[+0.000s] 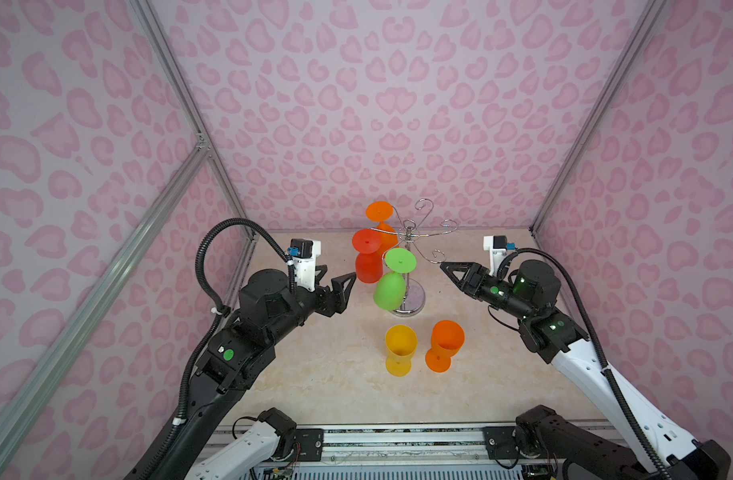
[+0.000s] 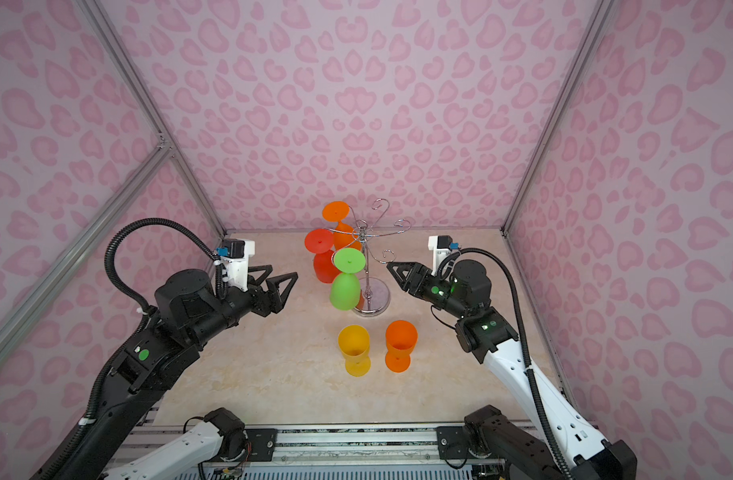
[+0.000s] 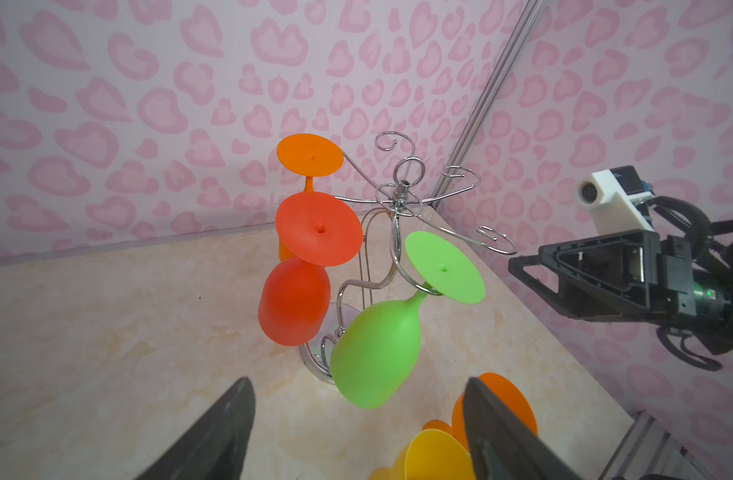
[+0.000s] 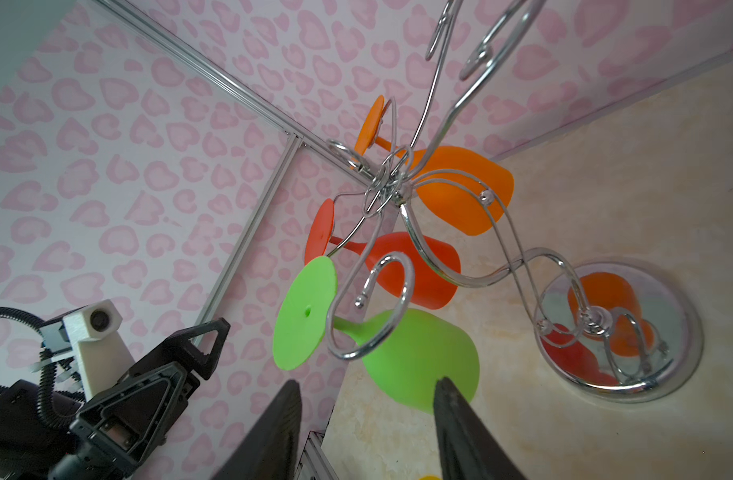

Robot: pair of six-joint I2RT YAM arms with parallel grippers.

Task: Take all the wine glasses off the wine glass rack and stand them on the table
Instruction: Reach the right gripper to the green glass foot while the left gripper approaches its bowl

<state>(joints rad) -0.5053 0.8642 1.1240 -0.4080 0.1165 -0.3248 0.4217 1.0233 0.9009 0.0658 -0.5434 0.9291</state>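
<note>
green glass [image 1: 389, 293] on rack [image 1: 417, 296], L gripper [image 1: 340, 272], R gripper [image 1: 444, 264] open

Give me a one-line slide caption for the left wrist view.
Open left pincer faces the wine glass rack, where a green glass, a red glass and an orange glass hang upside down.

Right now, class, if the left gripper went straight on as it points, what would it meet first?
Most likely the green wine glass, hanging on the wine glass rack dead ahead of the left gripper; depth is unclear.

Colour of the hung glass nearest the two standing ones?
Green plastic wine glass, clearest in the left wrist view.
</note>
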